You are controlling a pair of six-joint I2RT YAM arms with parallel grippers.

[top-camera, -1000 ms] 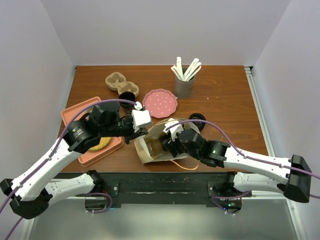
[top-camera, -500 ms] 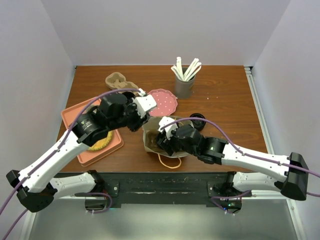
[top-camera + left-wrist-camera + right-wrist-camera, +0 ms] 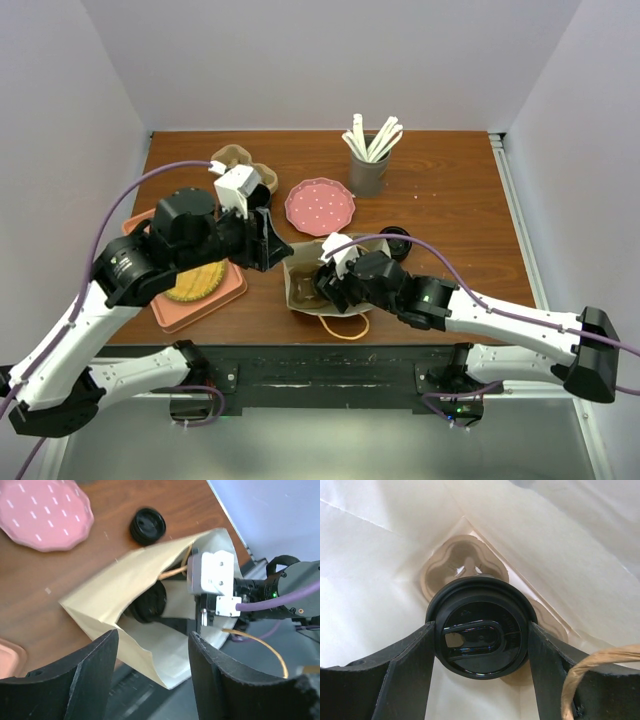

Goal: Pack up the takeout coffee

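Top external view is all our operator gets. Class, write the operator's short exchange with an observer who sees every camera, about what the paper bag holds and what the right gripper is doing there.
Operator: The arm covers the paper bag. What is in it?
Observer: A black-lidded coffee cup, deep inside, with a moulded pulp carrier just beyond it.
Operator: Does the right gripper have it?
Observer: It looks so: its fingers sit tight against the cup on both sides.
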